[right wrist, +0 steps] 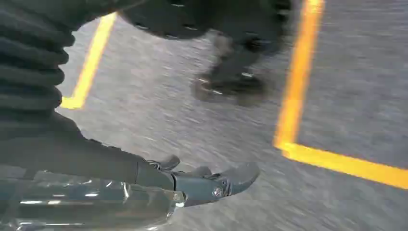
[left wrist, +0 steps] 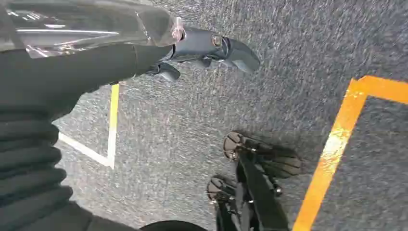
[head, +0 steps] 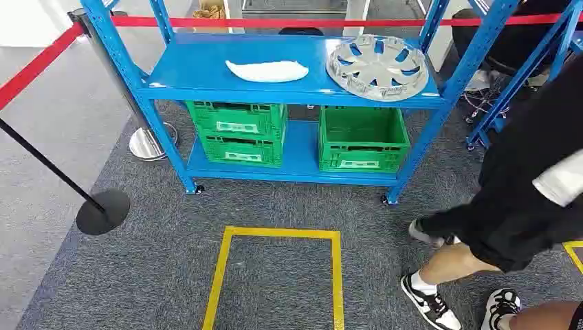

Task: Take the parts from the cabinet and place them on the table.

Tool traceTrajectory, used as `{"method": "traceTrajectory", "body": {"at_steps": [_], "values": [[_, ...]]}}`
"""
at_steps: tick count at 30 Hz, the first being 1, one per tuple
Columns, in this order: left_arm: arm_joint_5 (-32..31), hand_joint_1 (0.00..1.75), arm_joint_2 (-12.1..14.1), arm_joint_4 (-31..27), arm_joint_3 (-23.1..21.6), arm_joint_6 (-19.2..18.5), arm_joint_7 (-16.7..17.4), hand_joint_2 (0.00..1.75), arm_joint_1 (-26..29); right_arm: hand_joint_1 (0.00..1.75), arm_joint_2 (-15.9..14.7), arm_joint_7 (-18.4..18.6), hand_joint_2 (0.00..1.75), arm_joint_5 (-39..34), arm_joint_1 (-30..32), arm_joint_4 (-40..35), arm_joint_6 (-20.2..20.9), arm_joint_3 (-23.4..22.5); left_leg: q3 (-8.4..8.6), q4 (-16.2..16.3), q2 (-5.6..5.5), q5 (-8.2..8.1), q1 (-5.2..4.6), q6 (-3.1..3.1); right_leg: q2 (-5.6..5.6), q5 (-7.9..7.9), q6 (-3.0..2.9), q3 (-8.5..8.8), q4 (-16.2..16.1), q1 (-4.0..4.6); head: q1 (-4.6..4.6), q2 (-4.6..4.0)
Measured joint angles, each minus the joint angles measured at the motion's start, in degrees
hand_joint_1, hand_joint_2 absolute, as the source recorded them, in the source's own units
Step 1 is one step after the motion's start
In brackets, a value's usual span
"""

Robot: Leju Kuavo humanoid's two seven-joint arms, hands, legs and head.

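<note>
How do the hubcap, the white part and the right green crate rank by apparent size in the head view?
1. right green crate
2. hubcap
3. white part

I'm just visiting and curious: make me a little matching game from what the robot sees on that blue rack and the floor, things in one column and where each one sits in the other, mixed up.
Things:
1. silver wheel cover
2. white curved part
3. two stacked green crates
4. yellow tape square

Places:
A. bottom shelf, left side
B. top shelf, right side
C. on the grey carpet in front of the rack
D. top shelf, near the middle

Pairs: 1-B, 2-D, 3-A, 4-C
</note>
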Motion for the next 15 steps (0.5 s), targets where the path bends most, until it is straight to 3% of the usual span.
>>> {"method": "traceTrajectory", "body": {"at_steps": [15], "values": [[-6.03,0.0,-0.26,1.4,9.68,-0.31,-2.18,0.0,-1.91,0.0,-0.59,-8.5,0.0,-9.83,-2.22,-25.58,7.23,5.83,0.14,0.01,-0.01,0.01,0.0,0.0,-0.08,0.01,0.01,0.17,0.0,0.0,0.0,0.0]]}}
